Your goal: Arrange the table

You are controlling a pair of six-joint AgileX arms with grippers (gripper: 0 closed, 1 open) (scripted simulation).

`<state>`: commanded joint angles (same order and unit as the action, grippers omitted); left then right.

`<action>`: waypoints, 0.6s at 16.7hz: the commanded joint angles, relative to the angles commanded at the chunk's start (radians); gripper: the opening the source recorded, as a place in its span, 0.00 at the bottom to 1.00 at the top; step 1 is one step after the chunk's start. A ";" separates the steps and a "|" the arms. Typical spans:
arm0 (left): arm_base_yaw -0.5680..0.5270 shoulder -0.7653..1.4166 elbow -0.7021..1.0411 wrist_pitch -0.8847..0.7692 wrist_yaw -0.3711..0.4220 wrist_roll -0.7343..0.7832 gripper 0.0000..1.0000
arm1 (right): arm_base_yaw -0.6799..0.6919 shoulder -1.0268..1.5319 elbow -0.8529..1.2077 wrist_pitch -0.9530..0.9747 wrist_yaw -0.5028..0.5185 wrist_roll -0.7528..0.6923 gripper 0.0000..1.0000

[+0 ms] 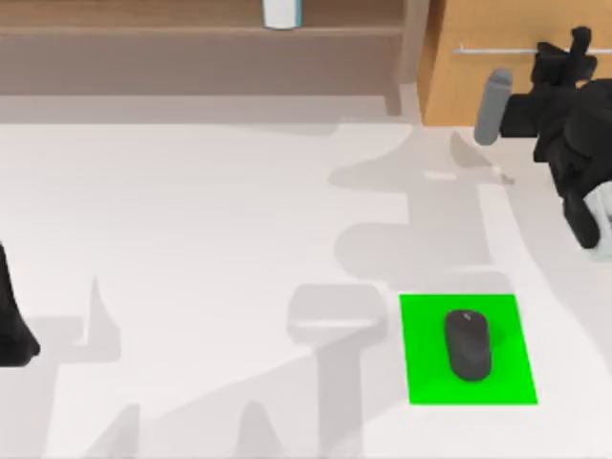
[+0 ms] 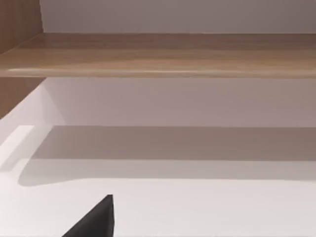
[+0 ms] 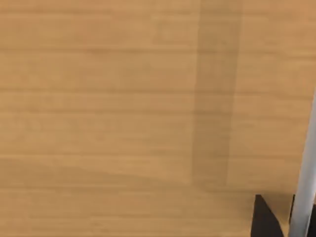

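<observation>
A: Top view check. White table [image 1: 191, 239] spans nearly the whole frame, running from the brown shelf [image 1: 191, 43] at the back to the near edge. Green pad [image 1: 469, 349] sits toward the near right, black mouse [image 1: 467, 344] lying on it, roughly centred.

B: Arms?

A: Left arm [image 1: 11, 320] is parked at the far left edge, low over the table. Right arm [image 1: 574, 143] is up at the back right, in front of the light-wood cabinet [image 1: 507, 57]. Right end effector [image 1: 574, 53] is at the cabinet's metal bar handle [image 1: 497, 50].

B: Fingers closed on the handle?

A: Can't tell. Right wrist view has the wood cabinet front close up, the handle [image 3: 305, 182] as a grey bar at one edge and a black fingertip [image 3: 264, 219] just beside it. Whether they touch is unclear.

B: Left end effector?

A: Left wrist view has one dark fingertip [image 2: 96, 219] over bare white table [image 2: 197, 207], with the shelf board [image 2: 158, 54] ahead. Can't tell if it's spread or pressed together.

B: Anything else on the table?

A: Grey cylinder [image 1: 493, 105] at the back right is part of the right arm, in front of the cabinet. White container [image 1: 283, 13] up on the shelf, partly cut off by the frame edge.
</observation>
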<state>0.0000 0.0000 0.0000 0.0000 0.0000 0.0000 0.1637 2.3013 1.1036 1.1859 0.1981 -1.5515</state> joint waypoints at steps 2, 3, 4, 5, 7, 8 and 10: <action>0.000 0.000 0.000 0.000 0.000 0.000 1.00 | 0.000 0.000 0.000 0.000 0.000 0.000 0.53; 0.000 0.000 0.000 0.000 0.000 0.000 1.00 | 0.000 0.000 0.000 0.000 0.000 0.000 0.60; 0.000 0.000 0.000 0.000 0.000 0.000 1.00 | 0.000 0.000 0.000 0.000 0.000 0.000 0.68; 0.000 0.000 0.000 0.000 0.000 0.000 1.00 | 0.000 0.000 0.000 0.000 0.000 0.000 0.75; 0.000 0.000 0.000 0.000 0.000 0.000 1.00 | 0.000 0.000 0.000 0.000 0.000 0.000 0.90; 0.000 0.000 0.000 0.000 0.000 0.000 1.00 | 0.000 0.000 0.000 0.000 0.000 0.000 0.98; 0.000 0.000 0.000 0.000 0.000 0.000 1.00 | 0.000 0.000 0.000 0.000 0.000 0.000 1.00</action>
<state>0.0000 0.0000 0.0000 0.0000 0.0000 0.0000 0.1637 2.3013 1.1036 1.1859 0.1981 -1.5515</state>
